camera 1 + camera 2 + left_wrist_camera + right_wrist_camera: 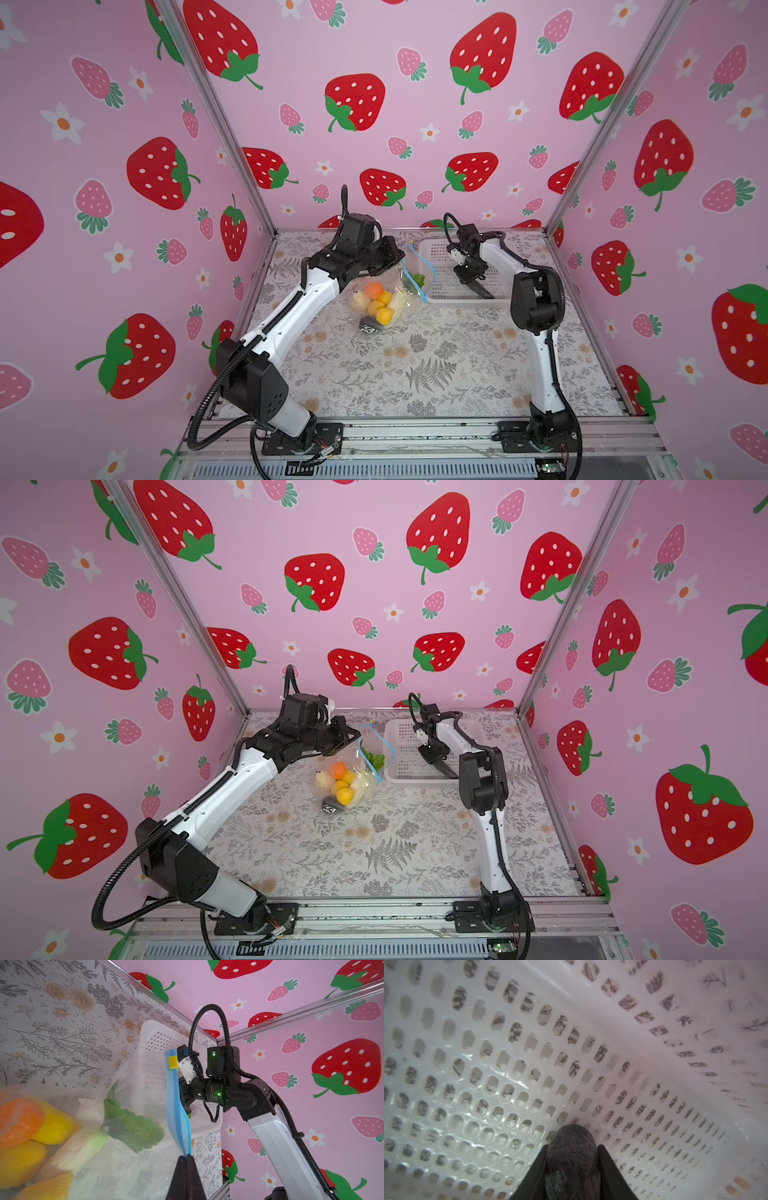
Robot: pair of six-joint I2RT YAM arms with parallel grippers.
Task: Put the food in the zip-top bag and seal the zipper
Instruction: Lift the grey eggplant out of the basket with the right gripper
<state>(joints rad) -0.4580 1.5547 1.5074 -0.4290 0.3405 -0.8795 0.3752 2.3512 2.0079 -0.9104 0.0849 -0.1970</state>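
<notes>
The zip-top bag (409, 266) stood half-lifted just past the middle of the bench (415, 374), toward 12 o'clock in both top views. Its closed bottom slumped on the surface at about 7 o'clock and its mouth edge was raised at about 1 o'clock. The zipper (432, 274) ran roughly along the 12-to-6 line, with its yellow end (410, 242) at the 12 o'clock tip. Its two blue strips bowed apart, so the mouth gaped toward 3 o'clock, facing the white basket (430, 249) just beside it.

The left jaws were pinched fully together on the zipper (174, 1095), well away from the yellow end (173, 1062), and the strips parted just beyond the tips.

Most of the food lay inside the bag. An orange piece (374, 289), yellow pieces (384, 316), a cream piece (359, 299) and a dark grey piece (368, 325) were heaped at the bottom. A green leafy piece (419, 279) sat nearer the mouth.

The right arm (536, 299) reached down into the basket (508, 1043). The right jaws stood narrow, clasping a dark grey-black piece (572, 1163) on both sides. Its long axis lay along the fingers and its rounded end poked past the tips toward about 5 o'clock in a top view (482, 290).
</notes>
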